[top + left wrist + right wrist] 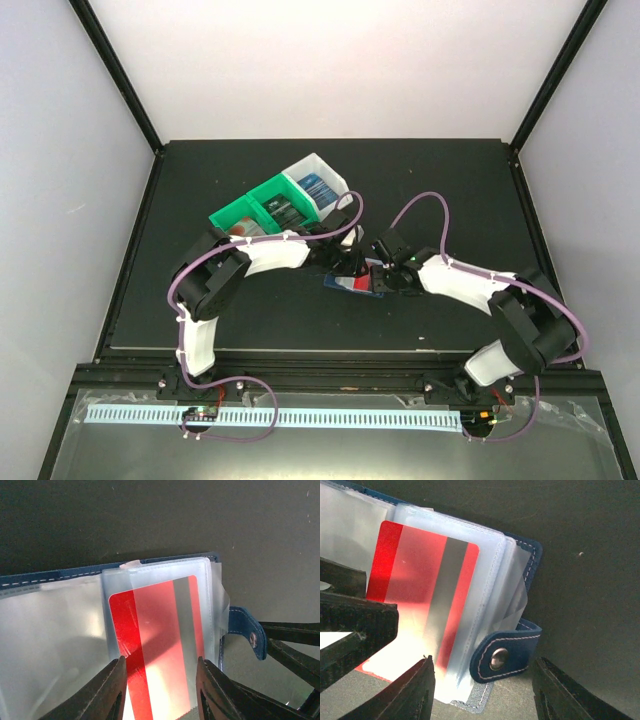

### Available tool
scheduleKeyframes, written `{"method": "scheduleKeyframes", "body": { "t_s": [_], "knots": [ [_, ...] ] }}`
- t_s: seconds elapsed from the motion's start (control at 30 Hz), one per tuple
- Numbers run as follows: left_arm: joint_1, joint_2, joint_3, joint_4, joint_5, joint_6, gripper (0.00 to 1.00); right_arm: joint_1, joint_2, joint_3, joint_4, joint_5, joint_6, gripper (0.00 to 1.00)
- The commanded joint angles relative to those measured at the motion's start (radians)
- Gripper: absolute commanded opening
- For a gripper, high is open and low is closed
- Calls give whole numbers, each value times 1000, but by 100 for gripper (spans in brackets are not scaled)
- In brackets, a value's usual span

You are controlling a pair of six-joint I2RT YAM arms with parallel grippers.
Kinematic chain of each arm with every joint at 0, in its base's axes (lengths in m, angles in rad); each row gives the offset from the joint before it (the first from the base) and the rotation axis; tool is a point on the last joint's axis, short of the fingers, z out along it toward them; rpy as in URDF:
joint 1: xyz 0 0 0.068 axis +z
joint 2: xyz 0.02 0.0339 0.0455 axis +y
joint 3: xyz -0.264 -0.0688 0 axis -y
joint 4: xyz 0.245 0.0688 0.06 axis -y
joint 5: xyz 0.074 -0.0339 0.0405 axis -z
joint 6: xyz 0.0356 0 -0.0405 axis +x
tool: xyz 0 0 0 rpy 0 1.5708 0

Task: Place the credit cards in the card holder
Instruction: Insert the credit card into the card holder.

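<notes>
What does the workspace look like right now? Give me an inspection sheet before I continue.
Surface: black table, no spills seen.
Job's things: card holder lies open between the grippers; red card partly inside a clear sleeve; more credit cards in the bin.
Clutter: green-and-white bin only.
Grippers: left gripper has a finger on either side of the red card, grip unclear; right gripper open, over the snap tab.
Cables: purple cables loop above both arms, no snag seen.
Surroundings: white walls, black frame posts; nothing else seen.
</notes>
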Motion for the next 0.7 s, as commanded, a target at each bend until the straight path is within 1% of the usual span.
{"method": "scheduleKeyframes", "body": {
  "t_s": [0.0, 0.23, 0.4, 0.57, 0.67],
  "knots": [
    [-7, 23, 39, 5, 12, 25, 40, -13, 23, 1, 43, -33, 7, 55],
    [-8, 37, 42, 13, 25, 27, 39, -19, 34, -5, 56, -45, 6, 53],
    [-10, 44, 35, 49, 62, 22, 35, -21, 25, -10, 60, -46, 7, 52],
    [-8, 39, 32, 66, 74, 20, 35, -21, 12, -16, 62, -39, 10, 51],
    [-9, 20, 21, 69, 56, 15, 35, -20, 5, -18, 59, -25, 15, 51]
  ]
}}
